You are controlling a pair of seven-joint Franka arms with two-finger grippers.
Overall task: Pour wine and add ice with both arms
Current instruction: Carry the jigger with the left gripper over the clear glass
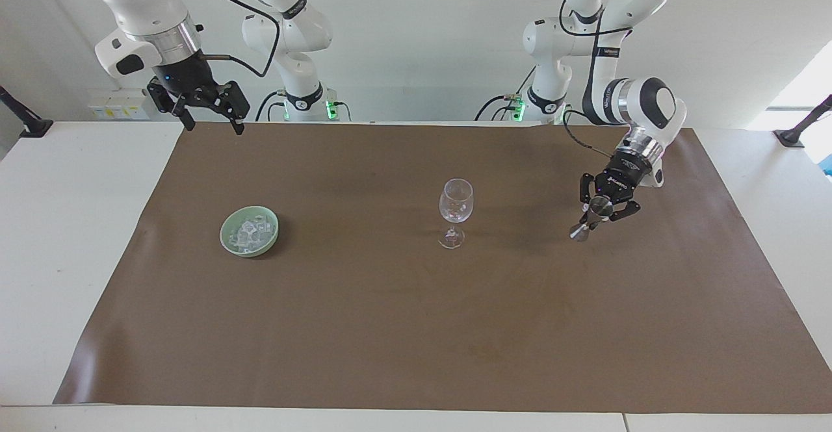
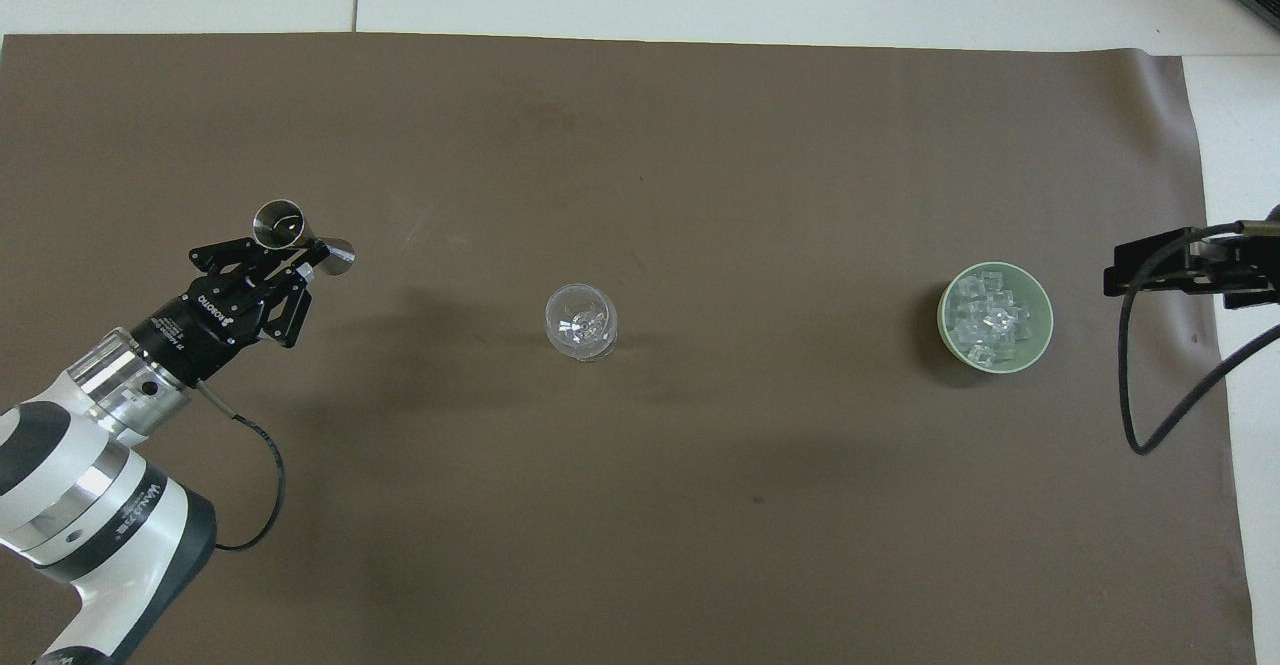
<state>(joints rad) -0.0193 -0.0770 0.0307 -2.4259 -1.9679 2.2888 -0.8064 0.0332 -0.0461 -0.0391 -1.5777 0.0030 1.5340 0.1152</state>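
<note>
A clear empty wine glass (image 1: 455, 212) stands upright mid-mat; it also shows in the overhead view (image 2: 581, 323). My left gripper (image 1: 598, 214) is shut on a small metal jigger (image 1: 589, 219) and holds it tilted in the air over the mat, between the glass and the left arm's end; both also show from above, the left gripper (image 2: 287, 263) and the jigger (image 2: 300, 236). A green bowl (image 1: 227, 236) holds several clear ice cubes (image 1: 249, 233), also seen from above as the bowl (image 2: 1041, 340) and ice cubes (image 2: 986, 317). My right gripper (image 1: 206, 112) hangs open, waiting over the bowl's side of the mat.
The brown mat (image 1: 416, 328) covers most of the white table (image 1: 71, 224). The right gripper's fingers (image 2: 1160, 255) reach into the overhead view beside the bowl, with a black cable looping below them.
</note>
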